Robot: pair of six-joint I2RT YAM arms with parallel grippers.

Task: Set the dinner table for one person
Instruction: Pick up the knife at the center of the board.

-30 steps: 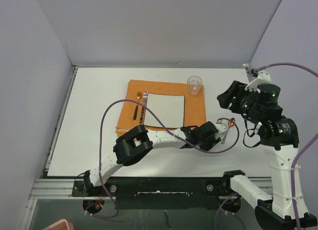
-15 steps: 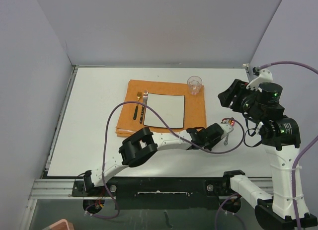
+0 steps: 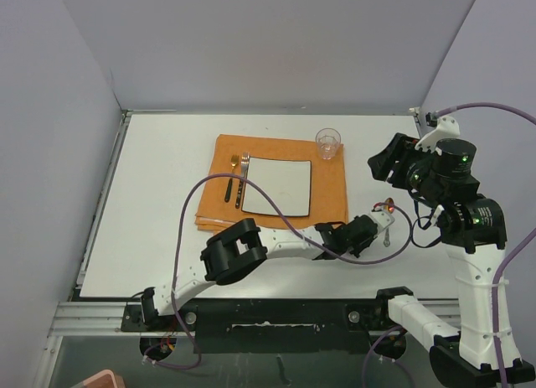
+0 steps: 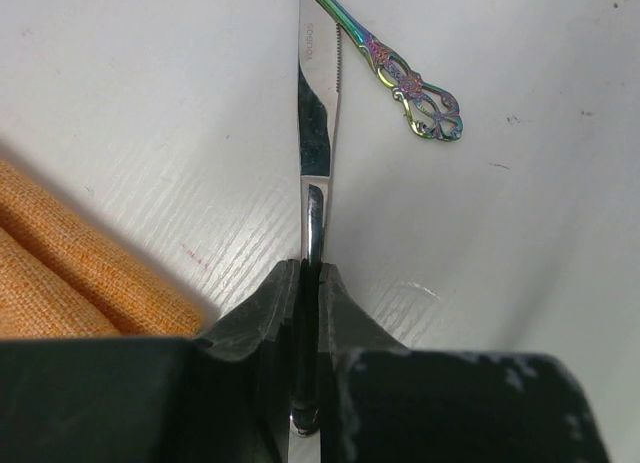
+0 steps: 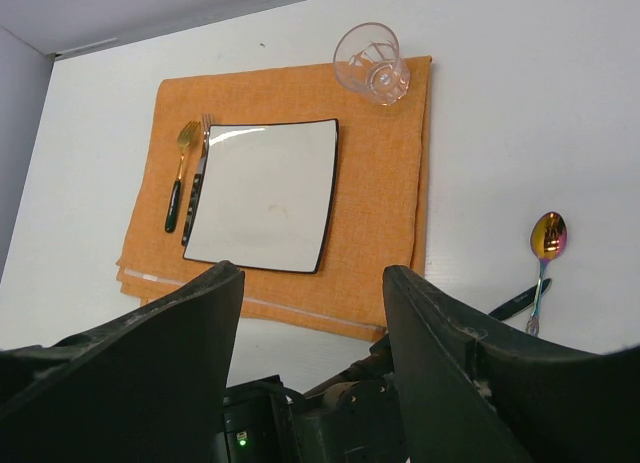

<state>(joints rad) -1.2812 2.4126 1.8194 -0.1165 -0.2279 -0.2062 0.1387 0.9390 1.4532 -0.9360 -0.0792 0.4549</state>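
Observation:
My left gripper [image 4: 311,268] is shut on a silver knife [image 4: 320,123], whose blade runs out ahead of the jaws, low over the dinner table [image 3: 159,204]. Beside the blade lies a rainbow-coloured spoon [image 4: 400,78] with an ornate handle end. From above, the left gripper [image 3: 373,229] sits just right of the orange mat [image 3: 331,183], next to the spoon [image 3: 387,210]. The knife's blade shows by the spoon [image 5: 546,235]. My right gripper [image 5: 315,283] is open and empty, raised at the right.
On the mat lie a square white plate [image 3: 280,187], with a gold fork [image 3: 232,174] and a silver fork [image 3: 243,178] to its left. A clear glass [image 3: 327,142] stands at the mat's far right corner. Grey walls enclose the table.
My left gripper has slid right to the knife and closed on it. The right arm has not moved.

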